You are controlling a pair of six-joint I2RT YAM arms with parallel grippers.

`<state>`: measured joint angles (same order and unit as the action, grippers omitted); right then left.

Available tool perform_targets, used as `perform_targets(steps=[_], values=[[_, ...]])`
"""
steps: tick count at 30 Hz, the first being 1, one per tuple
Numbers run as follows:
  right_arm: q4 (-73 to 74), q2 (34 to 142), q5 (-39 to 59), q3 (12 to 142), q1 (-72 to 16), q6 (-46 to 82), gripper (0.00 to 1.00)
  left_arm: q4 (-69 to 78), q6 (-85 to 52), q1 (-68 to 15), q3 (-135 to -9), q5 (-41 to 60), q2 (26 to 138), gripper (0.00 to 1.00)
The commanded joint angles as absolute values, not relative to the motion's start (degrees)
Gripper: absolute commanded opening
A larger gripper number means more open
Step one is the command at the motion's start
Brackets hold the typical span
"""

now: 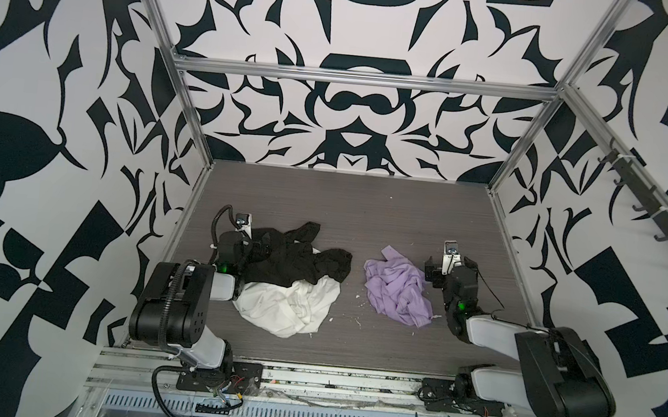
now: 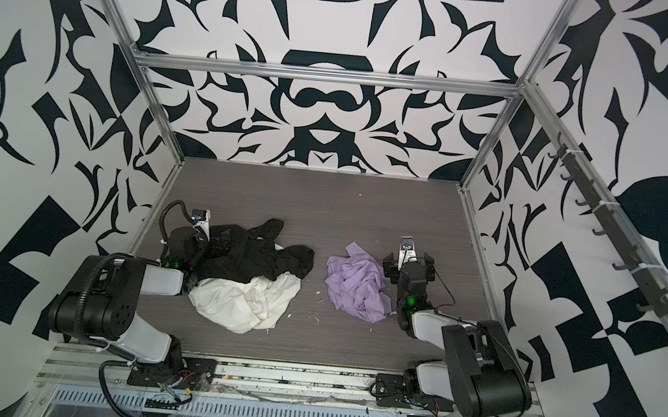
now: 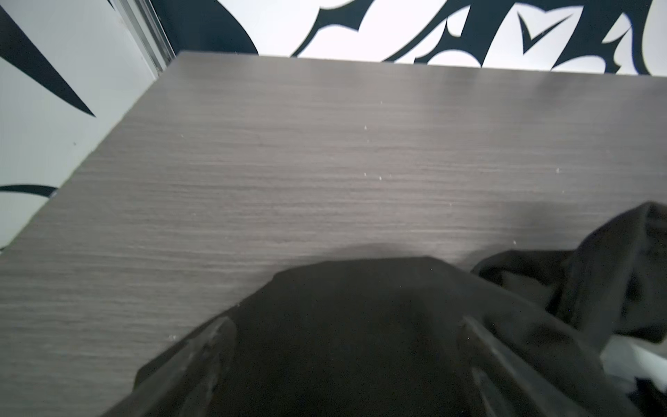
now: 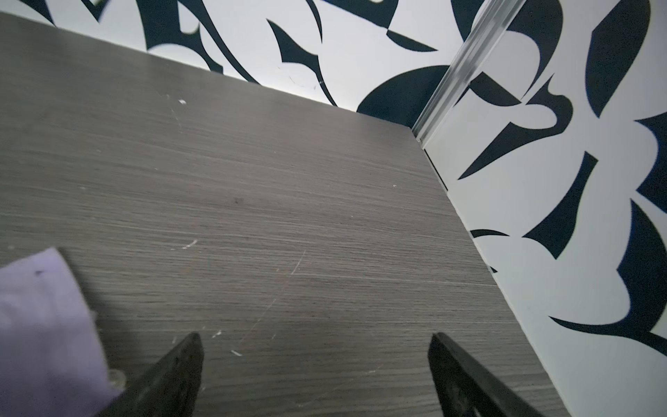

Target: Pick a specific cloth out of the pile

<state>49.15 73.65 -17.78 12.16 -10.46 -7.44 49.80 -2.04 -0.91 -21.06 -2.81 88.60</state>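
Note:
The lavender cloth point(image 1: 395, 290) point(image 2: 358, 285) lies crumpled on the table by itself, to the right of the pile. In the pile point(image 1: 292, 280), a black garment point(image 1: 290, 257) point(image 2: 248, 257) lies over a larger cream-white garment point(image 1: 285, 305) point(image 2: 244, 303). My right gripper point(image 1: 449, 265) point(image 4: 314, 339) is open just right of the cloth, low over bare table. An edge of the cloth point(image 4: 43, 317) shows beside one finger. My left gripper point(image 1: 245, 243) point(image 3: 344, 325) sits at the pile's left edge. Its fingers are wide apart, and black fabric point(image 3: 361, 307) lies beneath and between them.
The grey wood-grain table point(image 1: 345, 206) is walled by black-and-white patterned panels on a metal frame. A rail of hooks point(image 1: 650, 206) runs along the right wall. Both arm bases stand on the front rail point(image 1: 332, 378). Small white crumbs dot the table between the garments.

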Motion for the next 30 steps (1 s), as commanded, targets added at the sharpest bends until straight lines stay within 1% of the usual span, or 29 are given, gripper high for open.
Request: perform_targets(steps=[1, 2, 3, 5, 7, 8, 10, 11, 12, 15, 18, 20, 27, 30], values=[[60.1, 77.8, -9.8, 11.1, -6.7, -1.6, 1.0, 52.9, -2.9, -0.7, -20.7, -3.7, 88.9, 1.0], [59.7, 81.0, -7.5, 12.6, -5.8, -1.2, 1.0, 52.9, -2.8, -0.6, -20.7, -3.7, 88.9, 1.0], [61.9, 84.5, -7.3, 13.0, -5.7, -1.3, 1.0, 52.9, -2.9, -0.7, -20.6, -3.8, 88.9, 1.0], [70.0, 91.3, -7.9, 13.2, -5.8, -1.4, 0.99, 52.9, -2.7, -0.7, -20.6, -3.7, 88.9, 1.0], [59.9, 88.1, -7.0, 15.8, -4.6, -0.3, 0.99, 53.0, -2.7, -0.7, -20.6, -3.6, 88.9, 1.0], [58.5, 88.2, -7.3, 16.6, -4.3, 0.2, 1.0, 53.2, -2.7, -0.7, -20.6, -3.8, 89.1, 1.0], [58.1, 89.6, -11.5, 17.9, -4.1, 1.5, 1.0, 53.3, -2.8, -0.7, -20.6, -3.8, 89.1, 1.0], [54.0, 88.8, -14.9, 19.2, -4.2, 2.9, 0.99, 53.3, -2.8, -0.7, -20.6, -3.9, 89.1, 1.0], [53.0, 88.4, -15.2, 19.4, -4.2, 2.9, 1.0, 53.4, -2.9, -0.7, -20.6, -3.9, 89.0, 1.0], [55.5, 89.0, -16.1, 18.7, -4.3, 3.4, 1.0, 53.5, -2.8, -0.7, -20.5, -3.9, 89.2, 1.0], [53.9, 89.2, -15.3, 19.6, -4.5, 2.8, 1.0, 53.5, -2.9, -0.7, -20.6, -3.8, 89.2, 1.0], [53.0, 89.9, -16.5, 20.6, -6.3, 0.6, 1.0, 53.5, -3.0, -0.7, -20.5, -4.0, 89.2, 1.0], [52.9, 89.9, -15.7, 20.6, -6.4, 0.4, 1.0, 53.9, -3.2, -0.7, -20.4, -4.1, 89.2, 1.0], [53.1, 89.6, -12.4, 20.3, -6.4, -0.8, 1.0, 53.9, -3.2, -0.7, -20.4, -4.1, 89.3, 1.0]])
